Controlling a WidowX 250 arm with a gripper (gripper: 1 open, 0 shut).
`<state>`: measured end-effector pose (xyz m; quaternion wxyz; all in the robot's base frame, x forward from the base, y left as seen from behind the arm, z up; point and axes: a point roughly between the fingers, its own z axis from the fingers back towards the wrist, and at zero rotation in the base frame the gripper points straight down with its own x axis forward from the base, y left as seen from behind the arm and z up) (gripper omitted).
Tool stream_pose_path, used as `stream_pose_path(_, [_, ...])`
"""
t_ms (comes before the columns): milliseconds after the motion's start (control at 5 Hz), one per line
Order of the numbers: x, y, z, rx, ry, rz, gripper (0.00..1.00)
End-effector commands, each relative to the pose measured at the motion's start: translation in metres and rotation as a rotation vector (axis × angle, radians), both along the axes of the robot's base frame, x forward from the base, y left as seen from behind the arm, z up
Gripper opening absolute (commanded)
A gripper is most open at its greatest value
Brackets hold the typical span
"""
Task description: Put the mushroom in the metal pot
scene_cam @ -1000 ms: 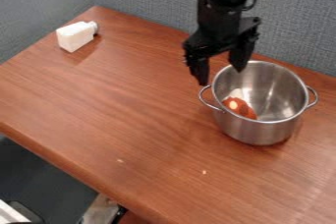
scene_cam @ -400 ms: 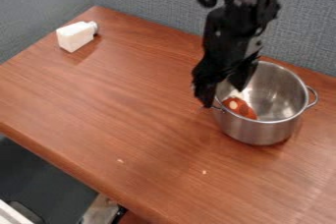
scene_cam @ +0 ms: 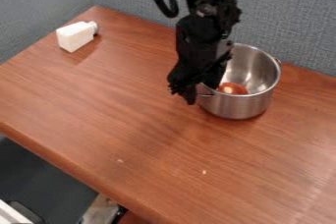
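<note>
The metal pot (scene_cam: 250,95) stands on the right part of the wooden table. The mushroom (scene_cam: 234,88) lies inside it, its orange-red cap showing on the pot's floor. My gripper (scene_cam: 186,86) hangs on the black arm at the pot's left rim, pointing down, low over the table. It is closed on the pot's left rim, which is between its fingers. One finger (scene_cam: 197,87) is right against the pot's left wall. The arm hides part of the pot's left rim.
A white bottle (scene_cam: 77,36) lies near the table's back left corner. The table's front edge (scene_cam: 79,164) runs diagonally across the lower left, with dark floor beyond. A grey wall stands behind the table.
My gripper has swung down and to the left, from over the pot to its left rim. The pot with the mushroom now sits further left and back on the table.
</note>
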<state>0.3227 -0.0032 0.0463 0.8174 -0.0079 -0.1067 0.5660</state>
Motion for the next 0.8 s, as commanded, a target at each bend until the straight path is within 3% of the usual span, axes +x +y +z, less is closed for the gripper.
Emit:
stream_pose_path(0, [0.003, 0.025, 0.001, -0.025, -0.054, 0.045, 0.0])
stream_pose_path(200, [0.007, 0.015, 0.005, -0.012, -0.105, 0.13, 1.0])
stream_pose_path(400, [0.01, 0.015, 0.009, 0.003, -0.155, 0.226, 0.0])
stream_pose_path(600, [0.01, 0.017, 0.011, -0.009, -0.14, 0.177, 0.0])
